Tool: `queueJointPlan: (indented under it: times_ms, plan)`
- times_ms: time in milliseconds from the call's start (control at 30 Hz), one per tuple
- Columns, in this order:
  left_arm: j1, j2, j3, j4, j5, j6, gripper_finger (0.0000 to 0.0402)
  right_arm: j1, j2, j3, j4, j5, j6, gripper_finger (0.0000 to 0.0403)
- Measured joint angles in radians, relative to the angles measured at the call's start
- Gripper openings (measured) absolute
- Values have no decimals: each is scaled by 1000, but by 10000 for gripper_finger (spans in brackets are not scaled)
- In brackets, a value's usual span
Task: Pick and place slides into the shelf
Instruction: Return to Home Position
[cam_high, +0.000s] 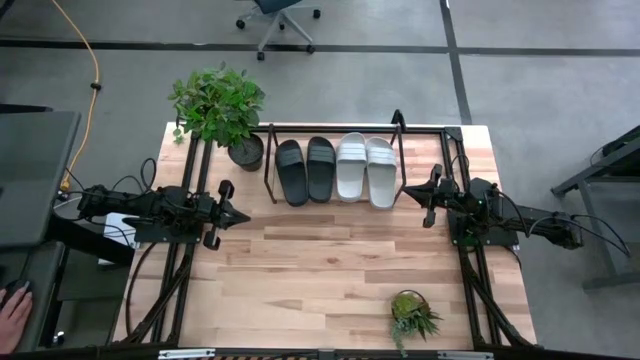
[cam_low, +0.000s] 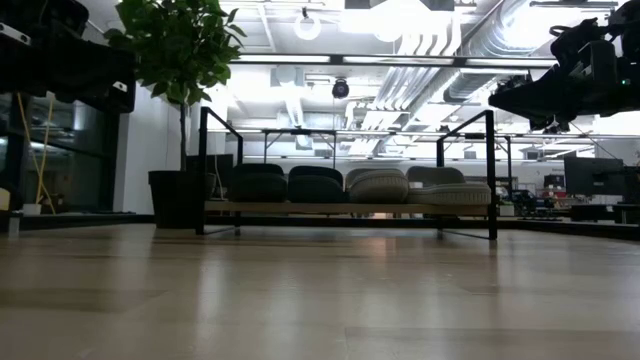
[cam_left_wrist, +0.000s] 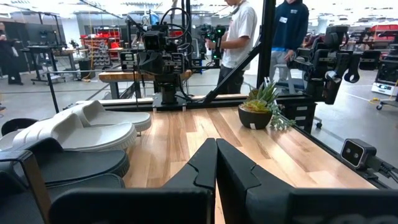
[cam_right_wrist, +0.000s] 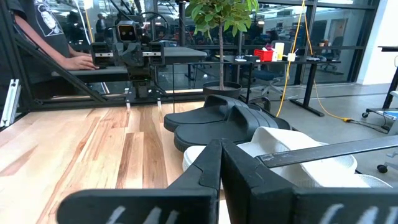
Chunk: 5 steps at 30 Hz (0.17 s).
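High view: shelf (cam_high: 268, 180) sits at the far middle of the desk (cam_high: 330, 270). All four slides are on it side by side, the black pair (cam_high: 305, 170) left, the grey pair (cam_high: 365, 168) right. Their long axes run near to far. Left gripper (cam_high: 245, 213) is just off the shelf's near left corner, pointing right. Right gripper (cam_high: 412, 190) is close beside the near right corner, pointing left, so the shelf lies between the two. The right one looks closer to the frame.

Low view: slides stand level on the shelf board (cam_low: 345, 208), with nothing on the desk in front. Both arms hang high at the edges.

Left wrist view: left gripper (cam_left_wrist: 216, 165) has its fingers pressed together, holding nothing. Slides lie off to one side.

Right wrist view: right gripper (cam_right_wrist: 221, 163) is also pressed together and empty. Grey slide (cam_right_wrist: 298, 149) is just beyond it, black ones (cam_right_wrist: 217, 118) farther.

Judgement: placing looks finished. Each arm's retreat should go outward, away from the shelf ends.
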Motion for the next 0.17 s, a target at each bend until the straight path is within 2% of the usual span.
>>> queueJointPlan:
  times_ms: [167]
  plan:
    - [0,0,0,0,0,0,1,0,0,0,0,0,0,0]
